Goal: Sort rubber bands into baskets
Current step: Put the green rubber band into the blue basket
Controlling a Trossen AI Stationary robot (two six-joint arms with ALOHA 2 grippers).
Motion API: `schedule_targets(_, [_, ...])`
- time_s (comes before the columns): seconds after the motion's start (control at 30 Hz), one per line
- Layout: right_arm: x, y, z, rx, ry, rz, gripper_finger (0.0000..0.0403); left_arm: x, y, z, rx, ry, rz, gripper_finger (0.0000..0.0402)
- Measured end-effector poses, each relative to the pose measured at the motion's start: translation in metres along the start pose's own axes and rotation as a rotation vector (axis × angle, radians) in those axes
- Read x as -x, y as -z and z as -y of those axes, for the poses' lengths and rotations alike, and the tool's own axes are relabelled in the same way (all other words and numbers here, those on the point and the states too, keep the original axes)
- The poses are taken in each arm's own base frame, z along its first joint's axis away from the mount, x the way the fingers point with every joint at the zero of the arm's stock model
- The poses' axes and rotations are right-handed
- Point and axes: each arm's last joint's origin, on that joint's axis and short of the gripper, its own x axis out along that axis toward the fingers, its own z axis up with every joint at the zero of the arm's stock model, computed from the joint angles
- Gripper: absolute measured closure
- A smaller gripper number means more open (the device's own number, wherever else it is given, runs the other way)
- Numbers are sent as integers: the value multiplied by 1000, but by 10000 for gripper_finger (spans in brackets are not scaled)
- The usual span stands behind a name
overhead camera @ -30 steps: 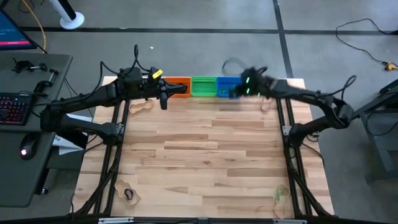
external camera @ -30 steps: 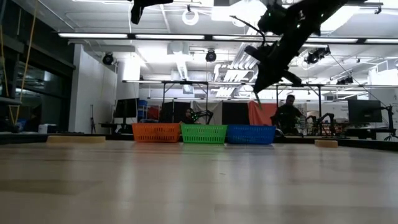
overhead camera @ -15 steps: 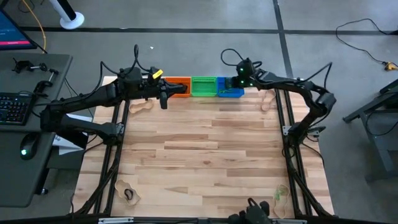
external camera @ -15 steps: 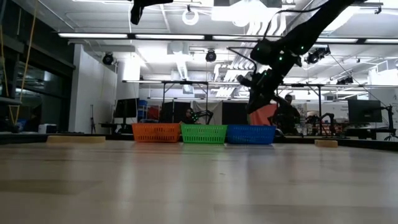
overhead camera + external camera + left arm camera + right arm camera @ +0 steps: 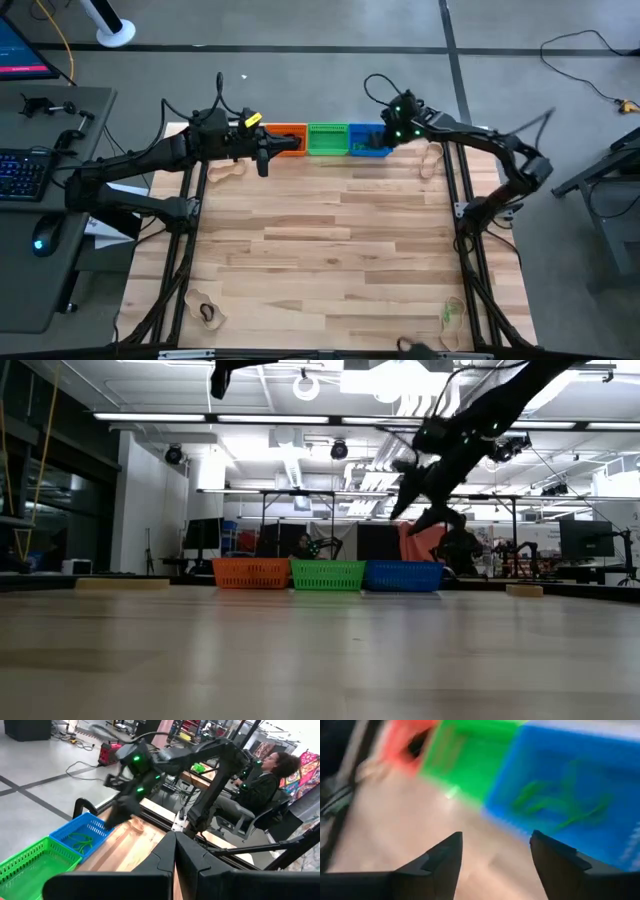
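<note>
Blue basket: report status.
Right gripper open, empty, above blue basket. Green rubber bands inside it. Left gripper parked by orange basket. Nothing in the way.

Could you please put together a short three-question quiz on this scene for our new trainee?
1. True or false: the right gripper is open and holds nothing.
2. Which basket holds green rubber bands? A) the orange basket B) the green basket C) the blue basket
3. Fill in: the left gripper hangs just in front of the ______ basket.

Key:
1. True: in the right wrist view its fingers stand apart with nothing between them.
2. C: both wrist views show green loops lying in the blue basket.
3. Orange.
</note>
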Motion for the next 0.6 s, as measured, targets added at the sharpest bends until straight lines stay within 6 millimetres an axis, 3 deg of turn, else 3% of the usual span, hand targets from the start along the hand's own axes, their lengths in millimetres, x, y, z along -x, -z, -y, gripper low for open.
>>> schedule_targets(0.13, [26,40,-39,110,-62,-204,176,0,0,0,0,-2,-4,401])
schedule_targets(0.33, [66,145,-95,179,106,-517,178,0,2,-1,-4,-6,-18,401])
schedule_targets(0.47, [77,216,-111,13,207,-694,178,0,2,-1,-50,-5,-17,401])
schedule_targets(0.6, [83,281,-109,-145,331,-884,178,0,1,-1,-71,-4,-15,401])
